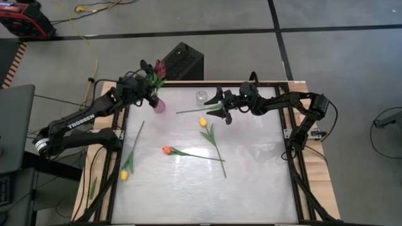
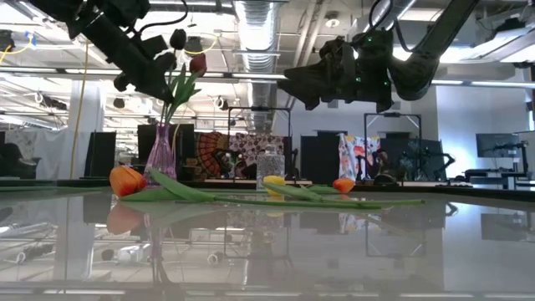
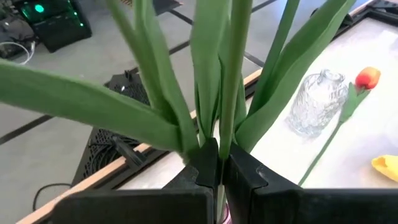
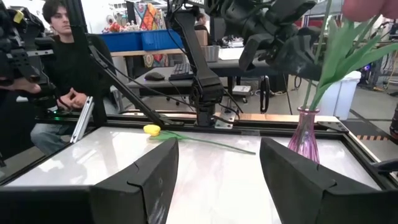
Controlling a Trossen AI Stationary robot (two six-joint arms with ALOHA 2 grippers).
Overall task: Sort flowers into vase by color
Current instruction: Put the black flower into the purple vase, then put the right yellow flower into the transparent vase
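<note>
Maroon tulips [image 1: 157, 70] near table edge [image 1: 207, 82]

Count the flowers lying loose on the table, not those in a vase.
4. A yellow tulip near the left edge, an orange tulip mid-table, a second yellow tulip just beyond it, and a stem under the right gripper, its head hidden.

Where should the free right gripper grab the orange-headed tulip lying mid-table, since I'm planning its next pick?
Grip the thin green stem of the orange-headed tulip beyond its leaves, coming straight down. It lies flat, so the open right gripper should probably straddle it crosswise.
</note>
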